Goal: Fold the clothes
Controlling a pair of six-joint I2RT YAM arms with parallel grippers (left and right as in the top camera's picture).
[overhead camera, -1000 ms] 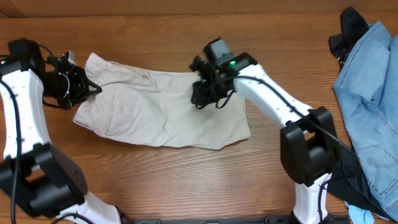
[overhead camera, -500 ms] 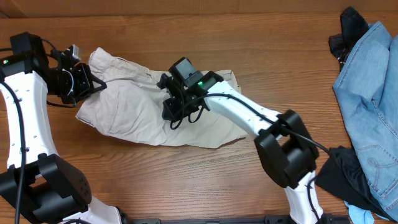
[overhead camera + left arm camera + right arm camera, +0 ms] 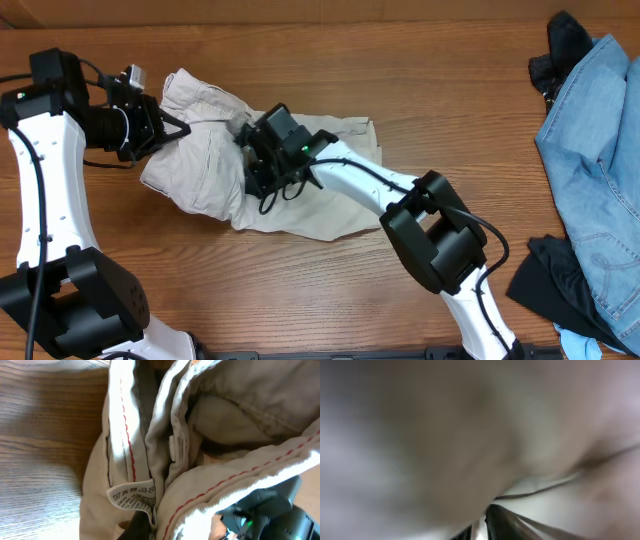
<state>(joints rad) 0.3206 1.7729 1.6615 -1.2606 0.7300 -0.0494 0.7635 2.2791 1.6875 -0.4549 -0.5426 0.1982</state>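
Dragged leftward, trousers [image 3: 205,185] now bunched, apparently doubled.

The right gripper [image 3: 258,165] now sits much further left than a second ago. It carries the fabric of the trousers [image 3: 300,205] with it, so the cloth that lay spread flat is bunched into a shorter, rumpled heap. The left gripper [image 3: 176,127] is further right and slightly higher, its end of the trousers raised. The right arm's elbow is further left, uncovering more of the black garment [image 3: 545,285].
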